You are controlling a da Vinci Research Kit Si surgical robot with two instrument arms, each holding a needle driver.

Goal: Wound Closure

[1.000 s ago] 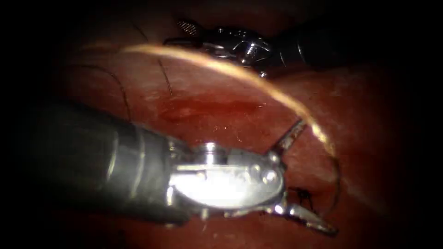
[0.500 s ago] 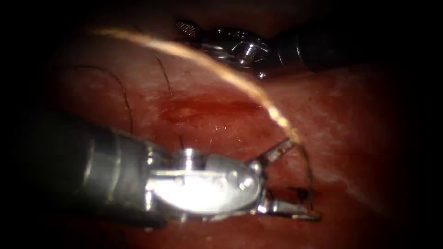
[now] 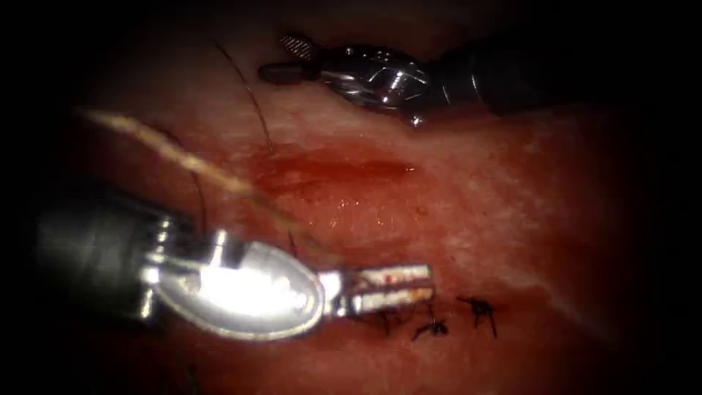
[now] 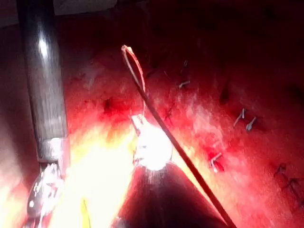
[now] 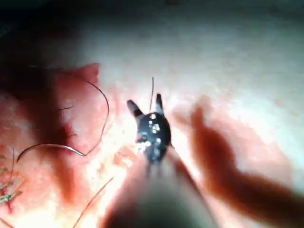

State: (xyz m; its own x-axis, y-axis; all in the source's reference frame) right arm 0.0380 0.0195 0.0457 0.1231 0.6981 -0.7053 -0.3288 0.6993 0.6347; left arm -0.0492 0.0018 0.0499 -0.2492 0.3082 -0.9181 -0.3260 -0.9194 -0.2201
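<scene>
Thread (image 3: 183,157) runs as a pale strand up and away from the knots (image 3: 479,307), and its near end drops toward the left tool (image 3: 387,285). That tool lies just beside the knots with its jaws pressed together. They seem to pinch the thread, and the left wrist view shows a thin strand reaching the tip. The right tool (image 3: 289,58) hangs well beyond the knots, past the red fluid (image 3: 336,172), with its jaws spread and nothing in them. I cannot make out the needle.

I judge the thread to be light, limp and slick, so it will likely slide out of a loose bite. Take it flat and deep in the jaws, on a free length away from the knots. The tissue (image 3: 512,190) looks soft, so a hard pull could cut through at the knots.
</scene>
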